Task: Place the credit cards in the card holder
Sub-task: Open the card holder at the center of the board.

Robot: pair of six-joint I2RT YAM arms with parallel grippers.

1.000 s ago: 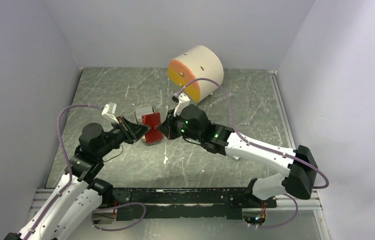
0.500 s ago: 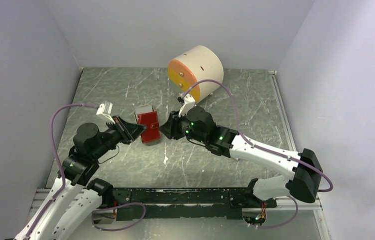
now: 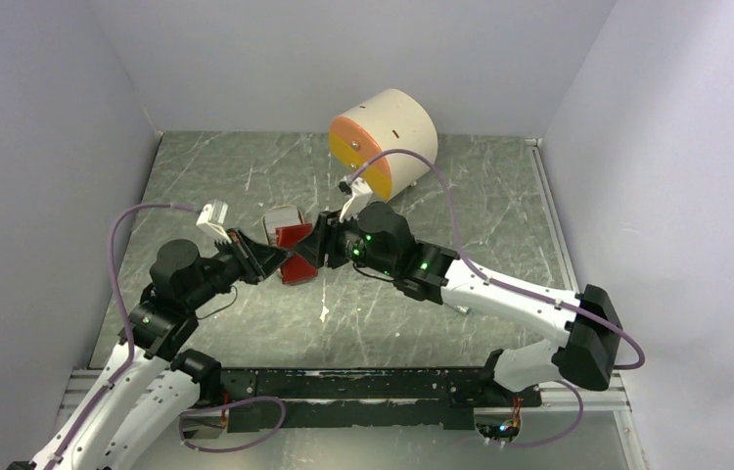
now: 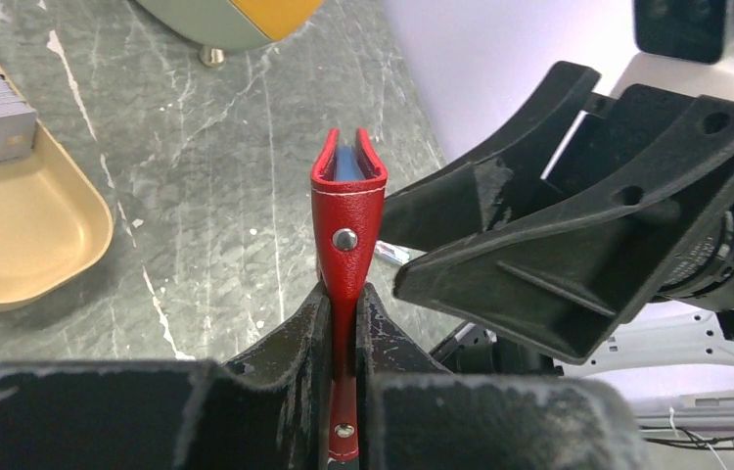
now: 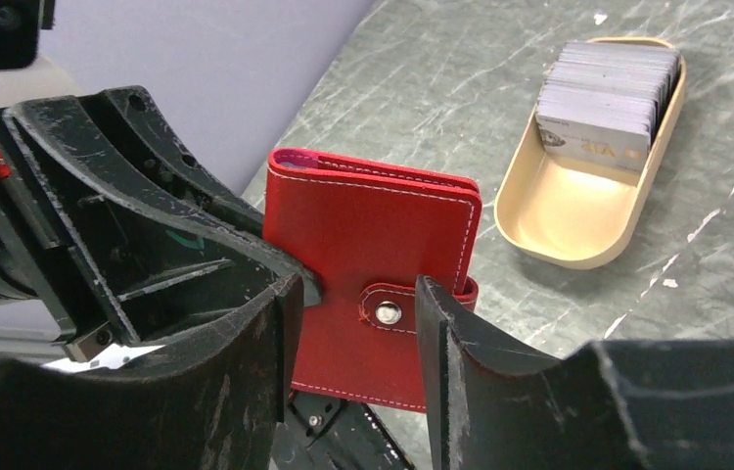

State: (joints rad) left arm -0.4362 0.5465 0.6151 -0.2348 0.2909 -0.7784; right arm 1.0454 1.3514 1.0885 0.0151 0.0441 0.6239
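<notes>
The left arm (image 3: 138, 382) and the right arm (image 3: 510, 294) both have white shells on their long links and black housings at the joints. A purple cable (image 3: 123, 230) loops along each arm. Small green lights (image 3: 423, 264) glow on the right arm's black joints. A white bracket (image 3: 214, 215) sits at each wrist. The fingers (image 4: 285, 343) are matt black, scuffed grey at the edges and pierced with round holes.

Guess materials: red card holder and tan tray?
Card holder: looks like leather or faux leather, with a matte, finely grained face and white stitching along the edges. Tray: probably moulded plastic, with a smooth satin surface and a rounded, seamless rim, though I can't rule out another material.
</notes>
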